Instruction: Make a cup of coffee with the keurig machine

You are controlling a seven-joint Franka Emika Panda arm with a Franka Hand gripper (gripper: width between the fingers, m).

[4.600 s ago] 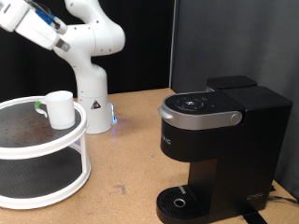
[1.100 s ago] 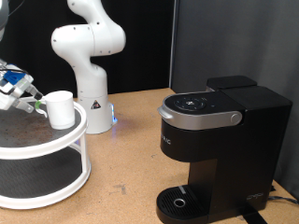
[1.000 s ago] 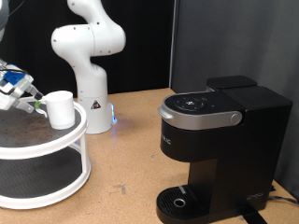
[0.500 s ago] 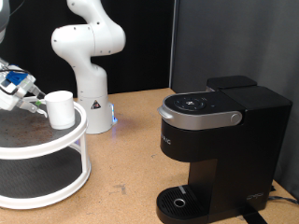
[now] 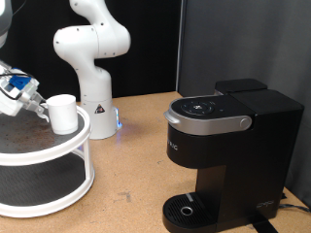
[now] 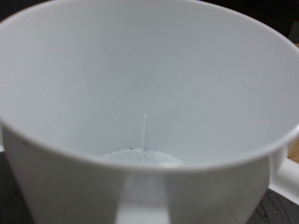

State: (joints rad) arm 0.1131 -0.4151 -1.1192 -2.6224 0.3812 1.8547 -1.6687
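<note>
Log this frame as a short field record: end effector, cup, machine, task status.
end effector: at the exterior view's left, right beside the cup
cup: upright on the top tier of the white two-tier stand; looks empty in the wrist view
keurig machine: lid closed, drip tray bare
status: cup not yet at machine

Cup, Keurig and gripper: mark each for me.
cup [image 5: 63, 114]: exterior view, on its side wall.
Keurig [image 5: 228, 146]: exterior view, on its black body.
gripper [image 5: 41, 110]: exterior view, at its fingertips beside the cup.
</note>
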